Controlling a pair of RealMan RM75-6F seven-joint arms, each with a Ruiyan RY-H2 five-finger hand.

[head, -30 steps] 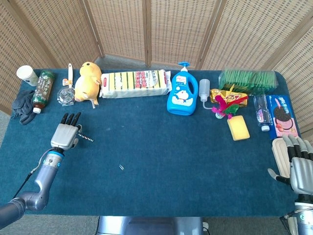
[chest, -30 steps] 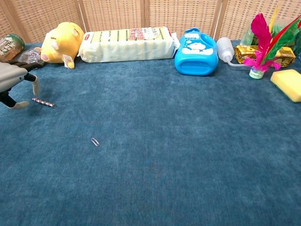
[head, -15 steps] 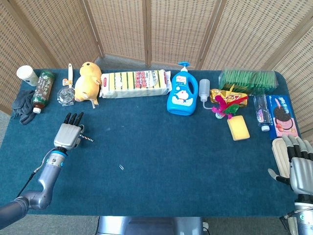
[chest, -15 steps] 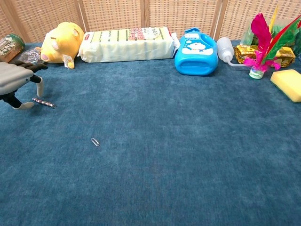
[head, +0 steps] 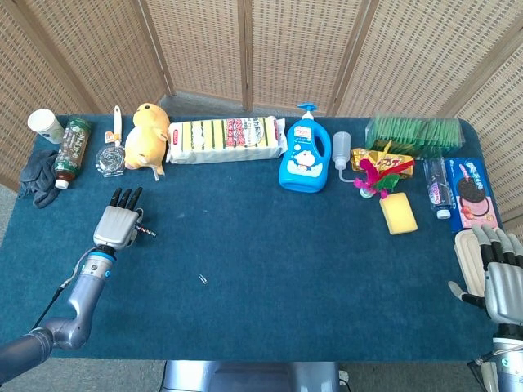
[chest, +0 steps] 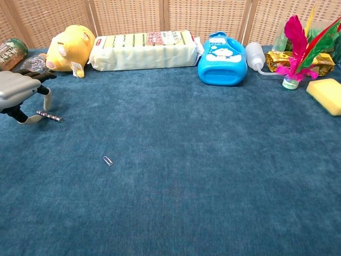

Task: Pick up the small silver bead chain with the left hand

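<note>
The small silver bead chain [chest: 49,116] lies flat on the blue cloth at the left; in the head view the chain [head: 146,232] pokes out from under the hand's right side. My left hand [head: 116,220] rests over its left end, palm down, fingers spread and pointing away. In the chest view the left hand [chest: 20,93] has fingertips [chest: 26,119] reaching down beside the chain, holding nothing. My right hand [head: 498,273] rests open at the table's near right corner, far from the chain.
A paperclip [chest: 108,160] lies right of and nearer than the chain. Along the back stand a yellow plush [head: 146,135], a sponge pack [head: 227,139], a blue bottle [head: 304,158], a brown bottle [head: 70,147] and a dark glove [head: 37,175]. A yellow sponge [head: 398,214] and cookie pack [head: 471,192] lie right.
My left hand has crept a little to the right and forward, over the chain's left end. The chain and my right hand have not moved.
</note>
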